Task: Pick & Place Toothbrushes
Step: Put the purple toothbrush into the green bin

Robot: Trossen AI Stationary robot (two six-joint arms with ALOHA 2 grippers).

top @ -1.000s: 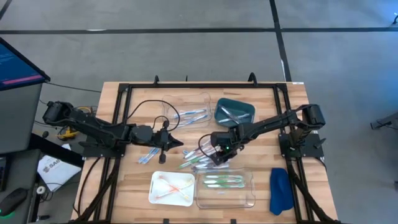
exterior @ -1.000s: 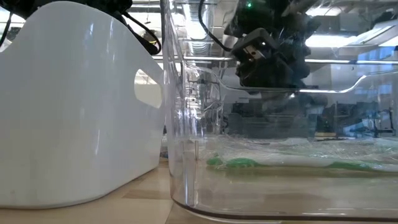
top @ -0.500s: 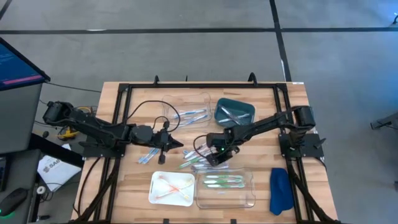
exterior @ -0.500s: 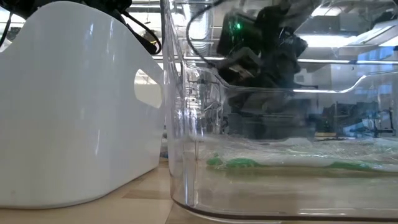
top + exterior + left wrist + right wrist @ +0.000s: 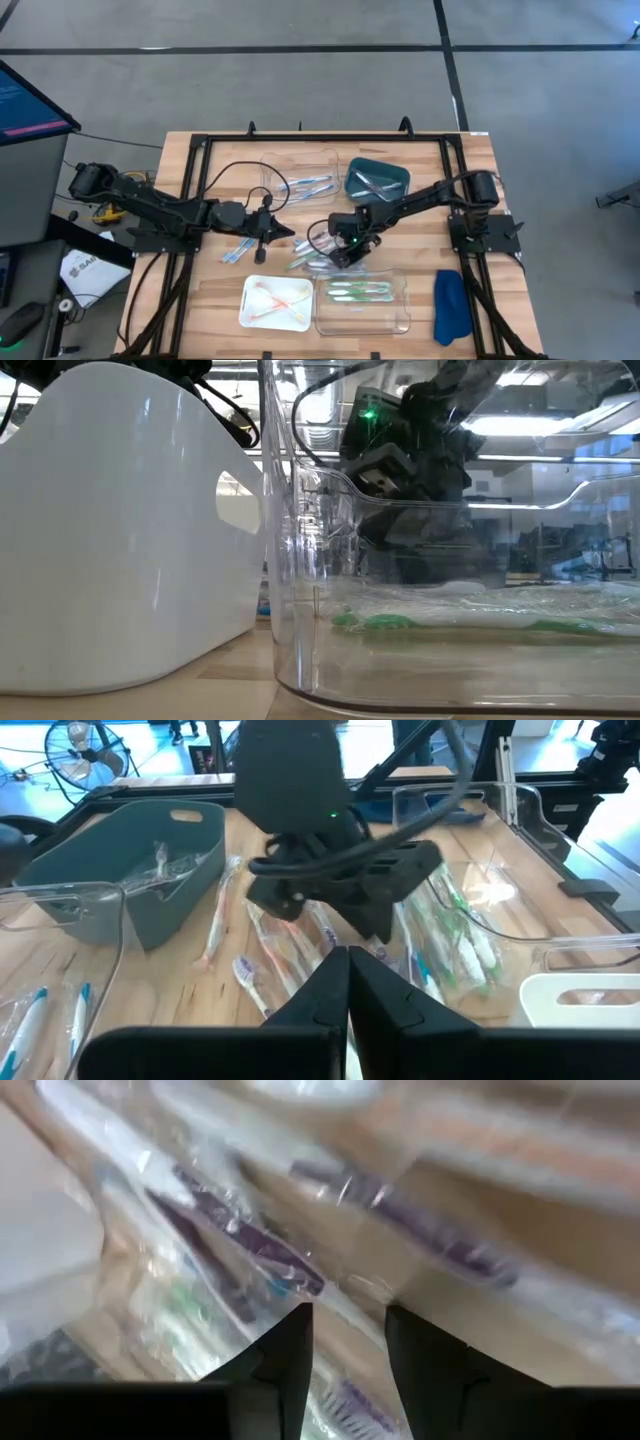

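- The right gripper (image 5: 335,258) hangs low over the loose toothbrushes (image 5: 312,258) at table centre, fingers (image 5: 285,1365) parted narrowly with nothing between them.
- Wrapped brushes lie close beneath those fingers.
- At five o'clock, the clear tray (image 5: 400,310) holds green toothbrushes (image 5: 358,291).
- At seven o'clock sits the white tray (image 5: 250,315); at one o'clock the teal bin (image 5: 400,178).
- At nine o'clock, the left gripper (image 5: 283,231) waits, fingers pressed together, empty.

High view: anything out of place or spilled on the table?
Yes: wrapped toothbrushes lie loose on the wooden table between the trays, under the right gripper; a few more lie below the left gripper.
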